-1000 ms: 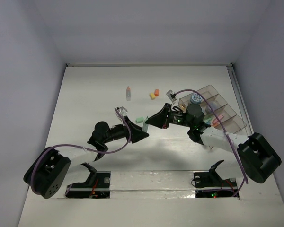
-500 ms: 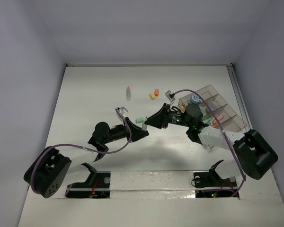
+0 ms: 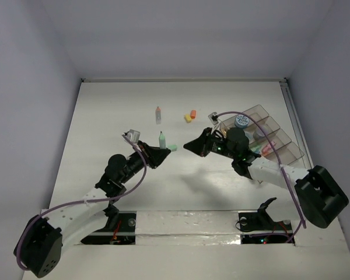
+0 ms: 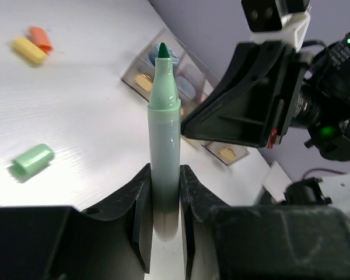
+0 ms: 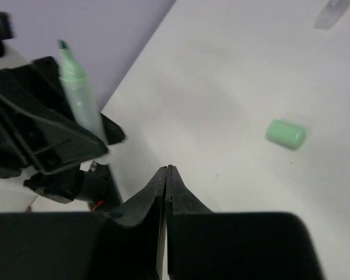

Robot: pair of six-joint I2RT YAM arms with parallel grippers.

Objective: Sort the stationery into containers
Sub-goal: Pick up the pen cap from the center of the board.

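Observation:
My left gripper (image 4: 164,172) is shut on a pale green pen (image 4: 163,134), which stands upright between the jaws with its dark tip bare. In the top view the green pen (image 3: 161,139) rises from the left gripper (image 3: 158,153) at mid table. Its green cap (image 3: 171,147) lies on the table just to the right. My right gripper (image 3: 186,146) hovers right of the cap. In the right wrist view the right gripper (image 5: 167,169) is shut on nothing, and the cap (image 5: 286,133) lies apart from it. The clear organiser tray (image 3: 283,153) stands at the right.
A small pen with an orange cap (image 3: 158,114) lies at the back middle. A yellow eraser (image 3: 188,118) and an orange eraser (image 3: 193,114) lie beside it. A blue-white tub (image 3: 241,121) and several small items sit in the tray's compartments.
My left gripper has closed on the green pen and pulled back to the left, turning the pen upright. The right gripper has edged slightly to the right. The cap stays on the table.

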